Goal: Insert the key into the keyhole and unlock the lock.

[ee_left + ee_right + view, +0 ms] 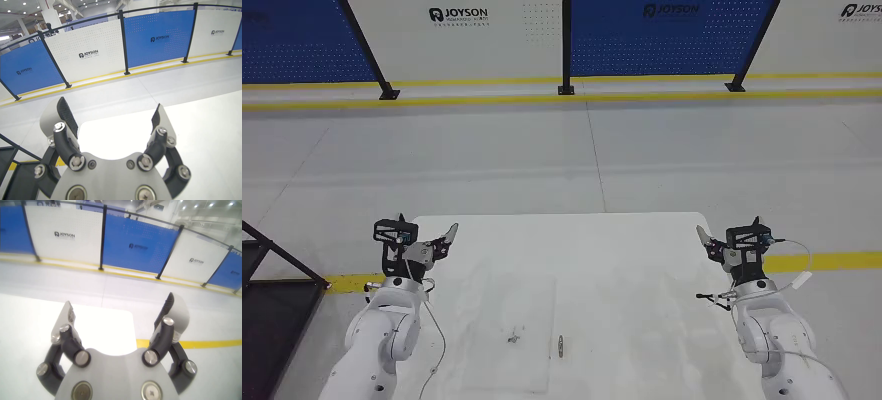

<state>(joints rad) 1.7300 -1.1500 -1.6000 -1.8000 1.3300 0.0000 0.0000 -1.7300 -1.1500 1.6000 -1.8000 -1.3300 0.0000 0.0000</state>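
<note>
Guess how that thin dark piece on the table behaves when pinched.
Thin dark piece sits low on the smooth white table: probably slides if nudged, awkward to pinch. Small, so likely light. Material unclear.

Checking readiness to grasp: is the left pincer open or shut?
Open: the left pincer has its pads wide apart, nothing between them.

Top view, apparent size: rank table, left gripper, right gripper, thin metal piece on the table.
1. table
2. left gripper and right gripper: look alike, so not ranked against each other
3. thin metal piece: by far the smallest
</note>
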